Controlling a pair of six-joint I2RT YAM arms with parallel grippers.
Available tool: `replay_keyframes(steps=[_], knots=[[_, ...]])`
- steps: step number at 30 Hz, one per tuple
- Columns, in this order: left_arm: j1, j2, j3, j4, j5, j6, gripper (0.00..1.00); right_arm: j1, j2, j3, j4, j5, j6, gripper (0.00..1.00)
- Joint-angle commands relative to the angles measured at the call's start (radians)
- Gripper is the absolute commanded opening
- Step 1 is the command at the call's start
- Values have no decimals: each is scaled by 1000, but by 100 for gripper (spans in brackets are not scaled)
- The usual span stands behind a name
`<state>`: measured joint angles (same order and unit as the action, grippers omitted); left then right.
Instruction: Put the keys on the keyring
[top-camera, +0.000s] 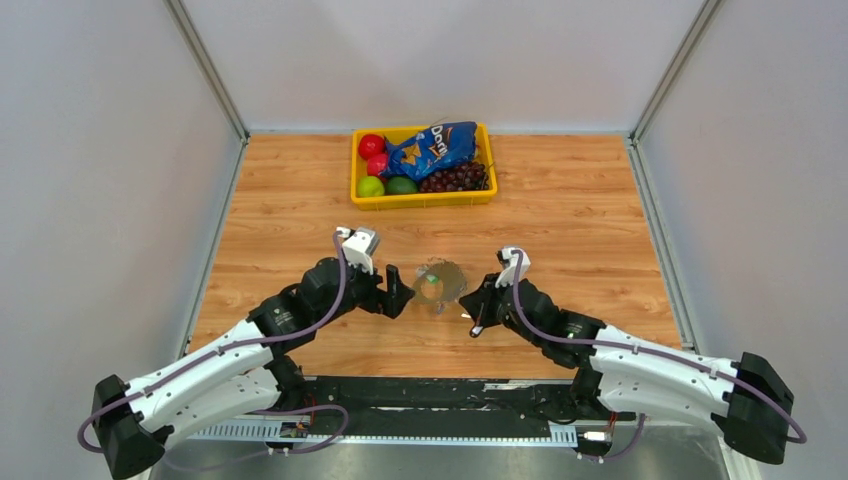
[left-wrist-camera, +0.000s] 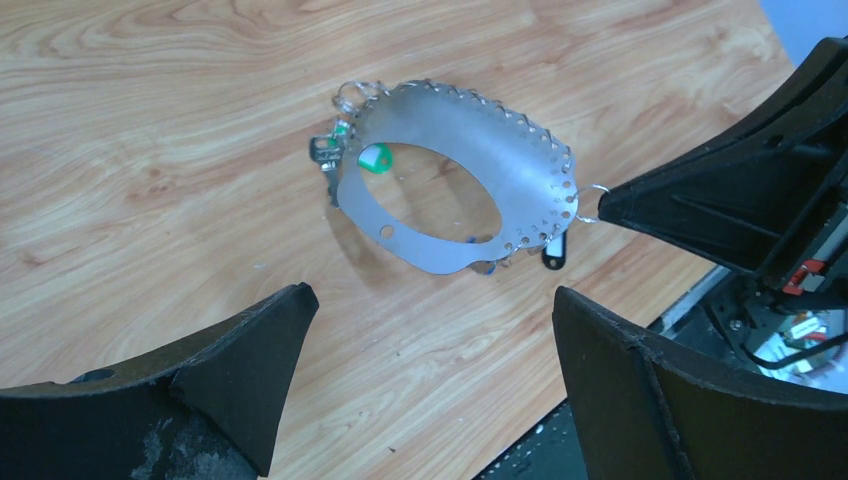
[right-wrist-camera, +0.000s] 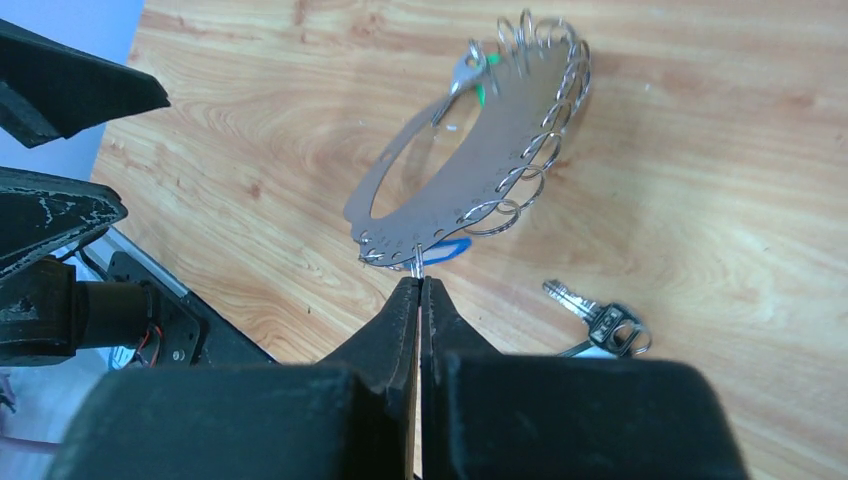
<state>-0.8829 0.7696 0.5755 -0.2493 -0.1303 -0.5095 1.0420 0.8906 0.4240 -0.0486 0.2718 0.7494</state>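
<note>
The right gripper (right-wrist-camera: 418, 285) is pinching the keyring (right-wrist-camera: 480, 150) at mid-frame, seemingly by an edge loop, presenting it to the left gripper (left-wrist-camera: 432, 300), spread wide, with keys (right-wrist-camera: 600, 320) lying lower right.

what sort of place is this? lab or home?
Likely a lab test cell: plain white panels boxing in a wood-grain table, left arm and right arm bolted at its edge, a yellow bin of fruit and a chip bag.
</note>
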Motion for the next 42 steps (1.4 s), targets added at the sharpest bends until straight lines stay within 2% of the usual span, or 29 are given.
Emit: replay_keyframes(steps=[1, 8, 14, 24, 33, 42], knots=[[-3, -34, 57, 49, 62, -23, 100, 6, -79, 35, 39, 43, -188, 0], [-4, -89, 76, 87, 122, -32, 100, 5, -166, 99, 110, -47, -388, 0], [-2, -123, 110, 101, 185, -42, 100, 6, -177, 190, 88, -155, -492, 0], [-4, -164, 125, 167, 280, -60, 100, 19, -199, 269, 59, -290, -568, 0], [-3, -191, 113, 217, 299, -49, 100, 44, -187, 311, 58, -326, -600, 0], [-4, -155, 106, 317, 389, -9, 100, 44, -172, 382, 4, -485, -608, 0]])
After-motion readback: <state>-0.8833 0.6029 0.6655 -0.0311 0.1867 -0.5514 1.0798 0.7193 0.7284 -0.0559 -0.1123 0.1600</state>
